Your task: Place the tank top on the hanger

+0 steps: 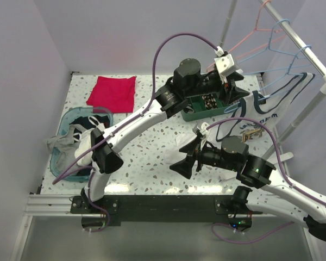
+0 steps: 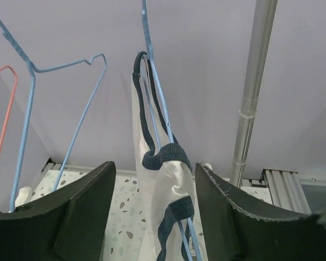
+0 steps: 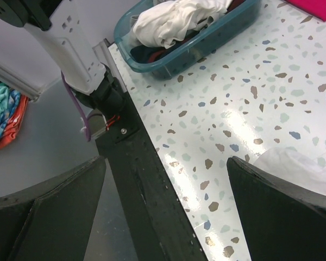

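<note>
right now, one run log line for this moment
left gripper: open around tank top | right gripper: open, empty | tank top: strap over hanger

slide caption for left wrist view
Left end effector open around the tank top, its strap hung over the light-blue hanger

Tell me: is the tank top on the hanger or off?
On, at least partly: a navy strap of the tank top loops over the hanger.

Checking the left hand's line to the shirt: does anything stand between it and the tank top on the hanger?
Nothing visible does. The tank top, strap over the blue hanger, hangs between the open fingers of the left hand; other hangers sit to one side.
</note>
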Tool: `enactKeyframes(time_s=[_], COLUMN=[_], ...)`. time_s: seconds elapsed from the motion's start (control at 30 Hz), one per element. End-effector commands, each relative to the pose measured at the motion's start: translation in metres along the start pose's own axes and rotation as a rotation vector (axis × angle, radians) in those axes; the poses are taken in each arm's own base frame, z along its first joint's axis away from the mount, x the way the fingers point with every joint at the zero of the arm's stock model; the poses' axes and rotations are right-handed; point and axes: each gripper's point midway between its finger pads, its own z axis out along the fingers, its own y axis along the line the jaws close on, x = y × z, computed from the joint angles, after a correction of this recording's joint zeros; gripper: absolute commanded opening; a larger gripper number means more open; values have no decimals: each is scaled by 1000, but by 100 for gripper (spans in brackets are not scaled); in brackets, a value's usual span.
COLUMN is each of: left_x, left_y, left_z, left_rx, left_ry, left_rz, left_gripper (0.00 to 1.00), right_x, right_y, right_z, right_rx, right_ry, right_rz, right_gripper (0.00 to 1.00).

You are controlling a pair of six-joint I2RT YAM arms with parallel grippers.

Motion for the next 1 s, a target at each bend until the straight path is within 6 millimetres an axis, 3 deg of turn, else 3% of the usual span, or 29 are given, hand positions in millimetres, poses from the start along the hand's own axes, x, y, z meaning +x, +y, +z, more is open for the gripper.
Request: enactKeyframes(time_s=[0.0,0.3,0.43,0.53,0.63,0.77,0.9,0.97], left_x=[-62,-97,-110,-122,-137,-155,-149,-136], left_y=[-8,-14,-16,-16,-16,-20,-19,-23], left_z=[-21,-45,-55,-67,-91,-140,-179,-200], left_rx=[-21,-42,-51,-79,-141,-244,-349,-382], left_ry=[-127,-178,-196,-208,-233,-266,-258,-239], left_rz=[95,133,142,140,129,101,54,18], left_gripper=[67,71,74,75,75,76,76,76], right_x=[-1,4,13,23,41,61,75,79], right_y=[-3,-14,-26,-46,-70,-103,-138,-150], right_z=[2,8,12,17,26,38,61,68], right_rx=[14,62,119,217,324,470,621,676], right_ry=[-9,5,31,62,103,149,184,190], right_rz=[-1,-2,2,10,16,17,-5,-17], right_gripper=[98,98,98,98,98,99,99,99])
